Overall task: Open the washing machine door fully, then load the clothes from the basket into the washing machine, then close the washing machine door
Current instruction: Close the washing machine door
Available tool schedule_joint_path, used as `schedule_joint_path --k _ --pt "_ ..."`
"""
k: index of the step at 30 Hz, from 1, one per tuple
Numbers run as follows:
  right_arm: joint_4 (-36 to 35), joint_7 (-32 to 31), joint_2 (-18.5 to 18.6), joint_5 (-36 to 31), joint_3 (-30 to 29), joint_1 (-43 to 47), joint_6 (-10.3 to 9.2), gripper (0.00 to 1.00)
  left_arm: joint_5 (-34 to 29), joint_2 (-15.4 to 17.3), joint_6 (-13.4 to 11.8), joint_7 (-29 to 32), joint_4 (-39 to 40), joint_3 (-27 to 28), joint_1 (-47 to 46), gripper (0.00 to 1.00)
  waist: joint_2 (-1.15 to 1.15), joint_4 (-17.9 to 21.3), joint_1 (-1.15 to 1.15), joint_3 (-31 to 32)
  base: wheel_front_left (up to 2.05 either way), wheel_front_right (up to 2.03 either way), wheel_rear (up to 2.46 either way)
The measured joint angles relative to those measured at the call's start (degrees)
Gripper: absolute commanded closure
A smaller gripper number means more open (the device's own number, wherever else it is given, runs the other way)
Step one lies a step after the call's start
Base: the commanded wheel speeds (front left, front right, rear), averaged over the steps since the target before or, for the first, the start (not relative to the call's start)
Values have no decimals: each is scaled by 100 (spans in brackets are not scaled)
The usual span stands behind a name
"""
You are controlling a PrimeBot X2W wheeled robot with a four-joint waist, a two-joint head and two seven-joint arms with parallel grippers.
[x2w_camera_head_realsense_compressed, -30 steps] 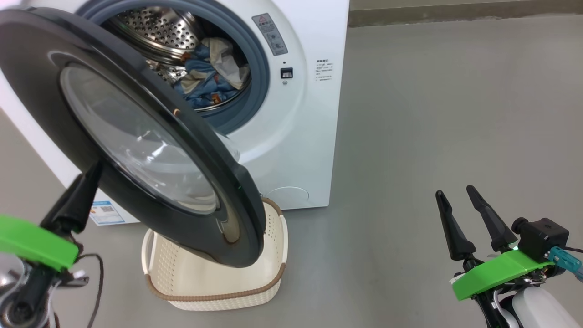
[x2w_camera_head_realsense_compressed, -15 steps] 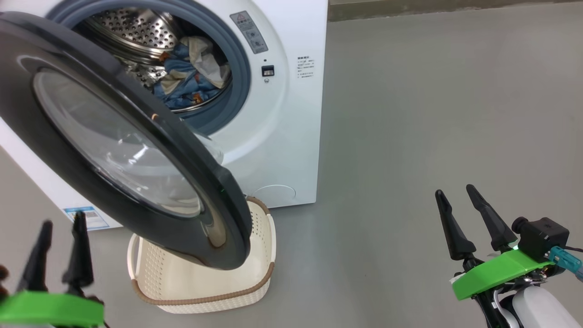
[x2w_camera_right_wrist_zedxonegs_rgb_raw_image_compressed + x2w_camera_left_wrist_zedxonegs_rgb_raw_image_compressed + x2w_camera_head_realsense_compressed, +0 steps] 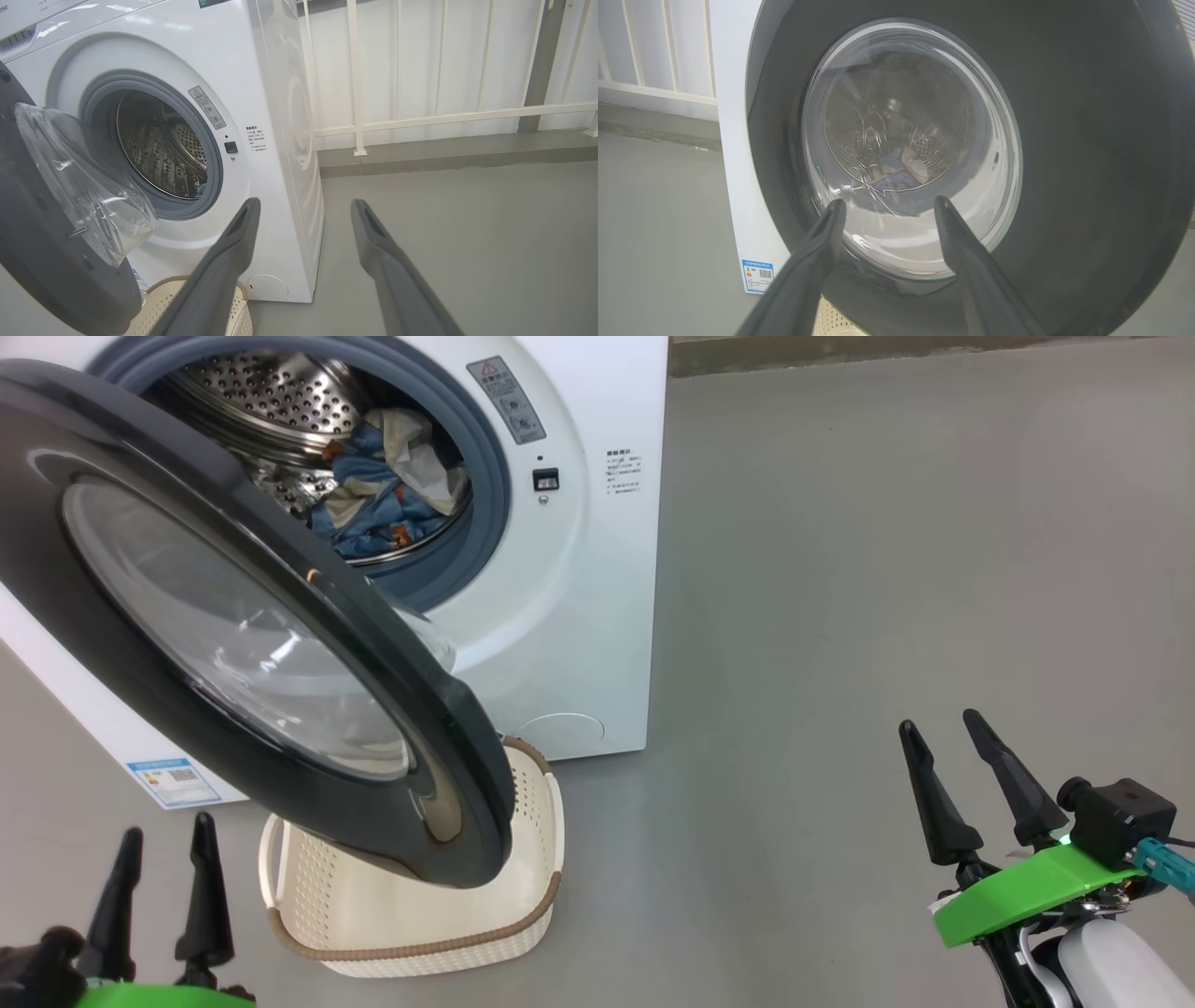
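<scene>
Since the clothes [image 3: 383,509] lie in the washing machine [image 3: 597,616] and the basket [image 3: 420,947] looks empty, the washing machine door [image 3: 233,616], half-swung above it, wants a flat, steady push; left pincer [image 3: 166,829], released, hangs nearest; right pincer [image 3: 938,721], released, well apart.

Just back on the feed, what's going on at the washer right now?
The clothes lie in the drum of the washing machine, and the part of the basket that shows holds nothing. The washing machine door stands partly open over the basket. The left tool is open in front of the door, touching nothing; the right tool is open above the floor to the right. The door is not yet closed.
</scene>
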State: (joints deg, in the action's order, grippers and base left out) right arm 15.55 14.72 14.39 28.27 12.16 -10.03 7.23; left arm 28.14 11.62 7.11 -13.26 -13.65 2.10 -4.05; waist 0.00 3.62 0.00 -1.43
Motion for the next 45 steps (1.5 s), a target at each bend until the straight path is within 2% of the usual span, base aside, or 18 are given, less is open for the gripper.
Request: schedule_joint_path --k 22,45 --pt "-102 0 98 -11 -104 0 0 0 -209 -181 9 -113 7 -202 103 0 0 -112 0 6 0 0 0" --pt "-66 0 101 -10 -104 -1 0 0 -229 -154 18 -114 80 -249 104 0 0 -97 0 -151 0 0 0"
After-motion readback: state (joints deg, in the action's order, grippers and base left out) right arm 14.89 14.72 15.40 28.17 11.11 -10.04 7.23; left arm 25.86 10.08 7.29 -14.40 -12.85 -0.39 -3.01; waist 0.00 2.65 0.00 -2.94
